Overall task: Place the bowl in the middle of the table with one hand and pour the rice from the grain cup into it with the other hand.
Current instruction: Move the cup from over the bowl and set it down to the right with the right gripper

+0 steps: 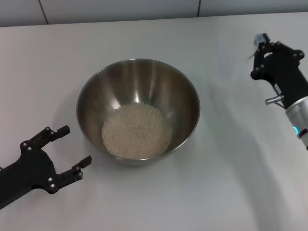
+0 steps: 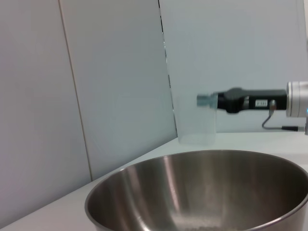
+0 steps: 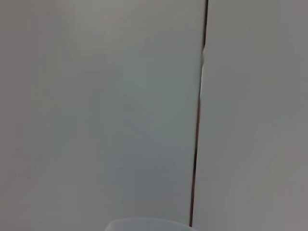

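Note:
The steel bowl (image 1: 138, 111) stands in the middle of the white table (image 1: 231, 192) with a heap of rice (image 1: 136, 131) in its bottom. Its rim fills the low part of the left wrist view (image 2: 202, 192). My left gripper (image 1: 72, 150) is open and empty, just left of the bowl near the front. The clear grain cup (image 2: 196, 124) is held upright and looks empty at the far right of the table. My right gripper (image 1: 265, 50) is at the cup's upper part, also in the left wrist view (image 2: 207, 100). The cup's rim (image 3: 147, 224) shows in the right wrist view.
A pale panelled wall (image 1: 144, 9) runs along the table's far edge. It also fills the right wrist view, with a dark seam (image 3: 198, 120) in it.

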{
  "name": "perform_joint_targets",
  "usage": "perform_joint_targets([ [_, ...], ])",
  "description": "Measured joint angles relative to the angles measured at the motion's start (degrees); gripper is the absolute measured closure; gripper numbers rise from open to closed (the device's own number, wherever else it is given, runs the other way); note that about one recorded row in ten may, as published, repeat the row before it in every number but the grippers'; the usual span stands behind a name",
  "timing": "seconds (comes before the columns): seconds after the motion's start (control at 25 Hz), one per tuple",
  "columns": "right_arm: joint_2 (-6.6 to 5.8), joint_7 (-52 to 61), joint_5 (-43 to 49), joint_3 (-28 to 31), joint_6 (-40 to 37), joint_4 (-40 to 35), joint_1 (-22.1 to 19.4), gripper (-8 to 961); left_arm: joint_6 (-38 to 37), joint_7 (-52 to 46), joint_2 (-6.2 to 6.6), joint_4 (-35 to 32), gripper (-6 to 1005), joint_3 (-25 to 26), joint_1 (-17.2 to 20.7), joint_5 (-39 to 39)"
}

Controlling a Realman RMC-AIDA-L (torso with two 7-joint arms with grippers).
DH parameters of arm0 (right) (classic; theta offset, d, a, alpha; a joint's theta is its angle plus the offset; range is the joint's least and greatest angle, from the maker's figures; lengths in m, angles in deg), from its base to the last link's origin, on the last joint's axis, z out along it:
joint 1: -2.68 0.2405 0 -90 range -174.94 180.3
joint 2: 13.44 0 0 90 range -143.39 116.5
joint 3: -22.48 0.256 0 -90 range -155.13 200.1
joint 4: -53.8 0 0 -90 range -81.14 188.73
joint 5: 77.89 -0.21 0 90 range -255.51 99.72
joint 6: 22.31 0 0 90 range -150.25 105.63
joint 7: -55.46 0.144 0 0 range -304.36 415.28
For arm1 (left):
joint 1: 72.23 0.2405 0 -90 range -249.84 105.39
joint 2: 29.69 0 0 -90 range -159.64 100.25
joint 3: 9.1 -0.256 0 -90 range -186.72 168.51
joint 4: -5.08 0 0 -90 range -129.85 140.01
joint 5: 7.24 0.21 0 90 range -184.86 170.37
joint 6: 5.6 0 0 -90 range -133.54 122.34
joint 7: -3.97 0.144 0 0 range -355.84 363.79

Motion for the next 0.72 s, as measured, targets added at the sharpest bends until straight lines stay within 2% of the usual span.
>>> perform_joint_targets([
  [0.28,0.17,0.17,0.04,-0.34,9.71,-0.46,2.05,926,-0.01,-0.01,-0.01,-0.01,172,0.12,-0.08,0.0],
  [0.72,0.0,0.24,0.4,-2.05,14.6,-0.63,3.85,884,-0.01,-0.01,-0.01,0.0,172,-0.08,-0.08,0.0],
])
